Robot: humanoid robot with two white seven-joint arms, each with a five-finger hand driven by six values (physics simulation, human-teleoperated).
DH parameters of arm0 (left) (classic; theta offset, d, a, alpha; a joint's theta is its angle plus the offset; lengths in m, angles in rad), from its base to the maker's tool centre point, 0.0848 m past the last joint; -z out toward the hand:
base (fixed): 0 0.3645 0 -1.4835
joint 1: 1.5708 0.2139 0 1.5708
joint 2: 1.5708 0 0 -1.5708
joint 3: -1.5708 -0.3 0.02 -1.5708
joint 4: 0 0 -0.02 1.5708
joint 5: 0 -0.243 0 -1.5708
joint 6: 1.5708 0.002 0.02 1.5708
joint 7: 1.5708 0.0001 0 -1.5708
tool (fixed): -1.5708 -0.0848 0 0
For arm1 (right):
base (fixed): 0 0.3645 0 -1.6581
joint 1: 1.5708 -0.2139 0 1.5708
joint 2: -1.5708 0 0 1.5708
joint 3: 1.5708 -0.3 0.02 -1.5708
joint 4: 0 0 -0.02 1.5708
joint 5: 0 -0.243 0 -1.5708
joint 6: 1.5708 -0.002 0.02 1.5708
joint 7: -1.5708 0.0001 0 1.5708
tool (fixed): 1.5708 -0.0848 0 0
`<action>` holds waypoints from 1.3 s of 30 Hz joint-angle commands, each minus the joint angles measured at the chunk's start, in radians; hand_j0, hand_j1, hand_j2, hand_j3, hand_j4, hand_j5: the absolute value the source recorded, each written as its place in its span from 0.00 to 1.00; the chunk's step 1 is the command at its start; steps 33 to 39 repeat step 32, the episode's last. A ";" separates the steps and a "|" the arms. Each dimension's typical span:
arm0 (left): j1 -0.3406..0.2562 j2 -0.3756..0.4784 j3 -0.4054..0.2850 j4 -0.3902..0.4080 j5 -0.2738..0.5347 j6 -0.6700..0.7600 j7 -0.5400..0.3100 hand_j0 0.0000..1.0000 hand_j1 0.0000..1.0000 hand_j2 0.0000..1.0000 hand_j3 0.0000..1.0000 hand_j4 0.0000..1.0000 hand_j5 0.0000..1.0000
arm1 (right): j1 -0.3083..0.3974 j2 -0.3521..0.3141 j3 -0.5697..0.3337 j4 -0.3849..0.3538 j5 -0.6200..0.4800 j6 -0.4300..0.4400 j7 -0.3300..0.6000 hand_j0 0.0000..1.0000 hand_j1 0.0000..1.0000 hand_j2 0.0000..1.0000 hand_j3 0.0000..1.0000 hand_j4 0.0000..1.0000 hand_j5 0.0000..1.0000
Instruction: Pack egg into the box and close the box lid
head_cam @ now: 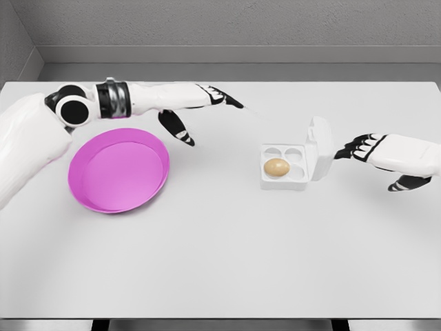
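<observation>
On the white table (220, 262) the egg (277, 167) already sat in the box (284, 181), so your spread right hand (368, 148) just needed to nudge the light lid (320, 148) by its outer face.

Setting: a bare simulated test cell. A plain white table (220, 262) fills most of the frame. Featureless grey walls (241, 24) span the top and upper left. Surfaces render flat and unmarked.

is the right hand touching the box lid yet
Cannot tell. In the head view the right hand's fingertips reach the edge of the upright box lid, with no gap and no plain contact visible.
</observation>
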 commanded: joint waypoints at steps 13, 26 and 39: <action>0.072 0.293 0.062 0.131 0.045 0.003 0.002 1.00 1.00 1.00 1.00 1.00 1.00 | -0.014 0.037 -0.001 -0.139 -0.024 0.003 0.000 1.00 1.00 1.00 1.00 1.00 1.00; 0.086 0.296 0.066 0.131 0.043 0.003 0.001 1.00 1.00 1.00 1.00 1.00 1.00 | -0.015 0.032 -0.132 0.077 -0.219 0.003 0.000 1.00 1.00 1.00 1.00 1.00 1.00; 0.087 0.295 0.076 0.143 0.043 0.003 0.001 1.00 1.00 1.00 1.00 1.00 1.00 | -0.017 0.031 -0.086 0.039 -0.213 0.003 0.000 1.00 1.00 1.00 1.00 1.00 1.00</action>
